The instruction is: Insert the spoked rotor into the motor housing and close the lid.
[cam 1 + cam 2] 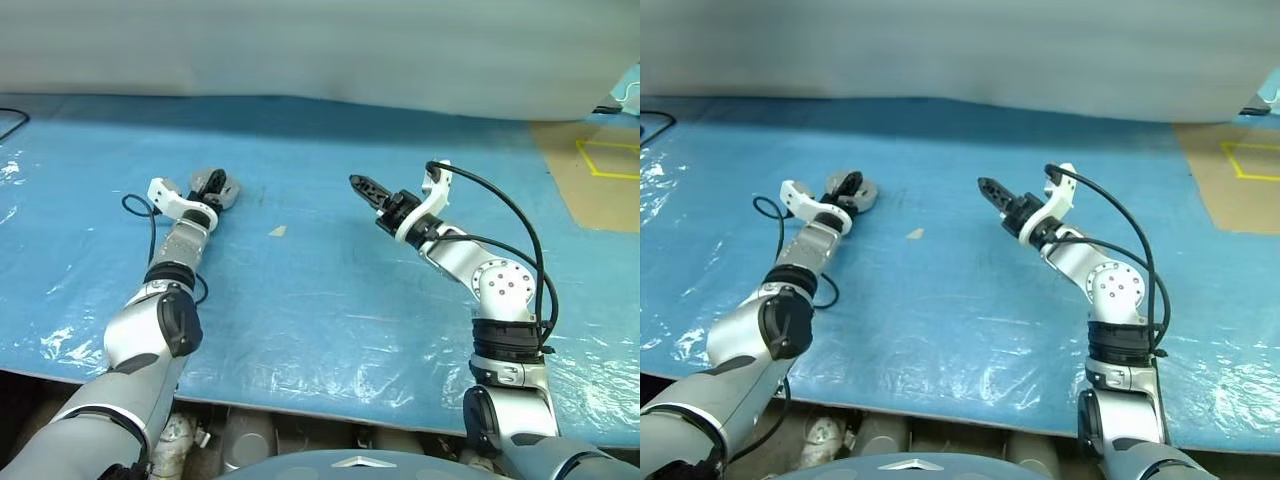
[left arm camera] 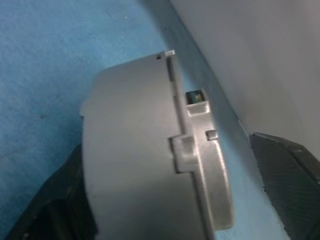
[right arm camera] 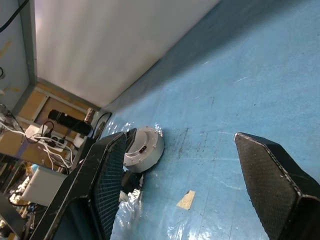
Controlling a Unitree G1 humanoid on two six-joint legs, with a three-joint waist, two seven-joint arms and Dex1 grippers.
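Left of centre, the left gripper (image 1: 215,188) has its fingers spread around the closed motor housing (image 1: 855,192), apparently releasing it; the right gripper (image 1: 368,190) hovers mid-frame, fingers apart, empty

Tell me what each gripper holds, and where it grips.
Right gripper: open, nothing held. Left gripper: open around the motor housing, its fingers either side of the grey side wall; an actual grip cannot be told.
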